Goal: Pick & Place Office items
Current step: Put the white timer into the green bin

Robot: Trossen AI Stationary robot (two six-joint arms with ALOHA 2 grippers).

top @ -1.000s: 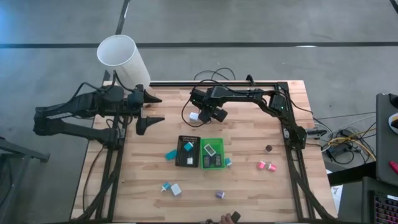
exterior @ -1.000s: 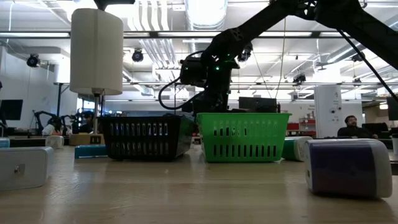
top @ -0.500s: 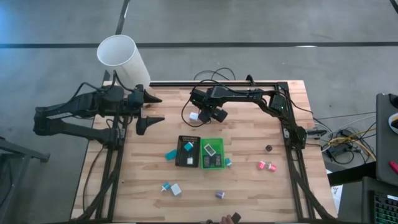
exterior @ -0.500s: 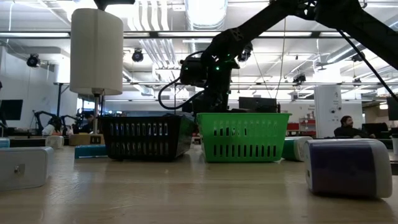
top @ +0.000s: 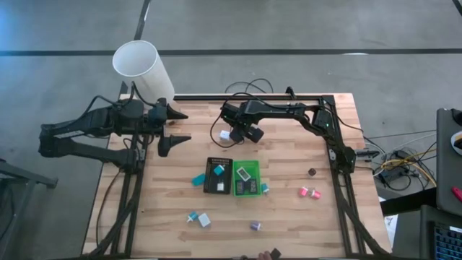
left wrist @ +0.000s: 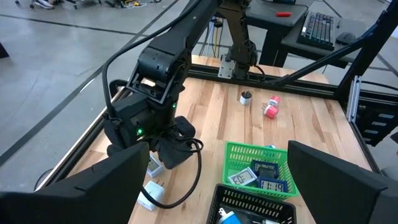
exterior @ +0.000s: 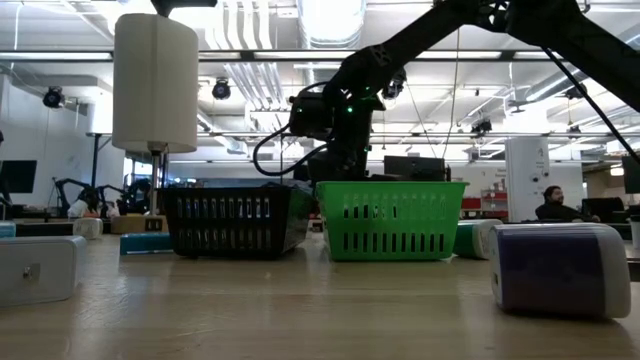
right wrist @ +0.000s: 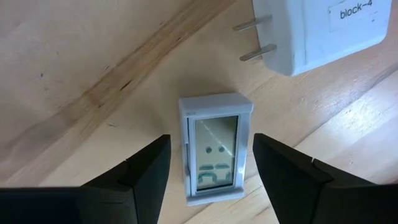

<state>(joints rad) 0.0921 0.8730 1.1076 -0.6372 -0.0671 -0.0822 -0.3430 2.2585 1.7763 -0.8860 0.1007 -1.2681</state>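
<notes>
My right gripper (top: 232, 134) hangs at the table's far middle, pointing down, open. Its two fingers stand on either side of a small white digital clock (right wrist: 214, 155) that lies flat on its back on the wood; I see no touch. A white plug block (right wrist: 317, 31) lies just beside the clock. More office items lie scattered: teal ones (top: 197, 179), pink ones (top: 309, 193), a purple one (top: 255, 226), a black one (top: 312, 172). Others sit in the black tray (top: 209, 186) and green tray (top: 254, 167). My left gripper (top: 175, 127) waits open at the far left, held above the table.
A tall white cylinder lamp (top: 141, 68) stands at the far left corner behind my left arm. The two trays (exterior: 300, 220) stand side by side at the table's middle. Bare wood lies left of the black tray and along the right side. Cables trail off the right edge (top: 390, 162).
</notes>
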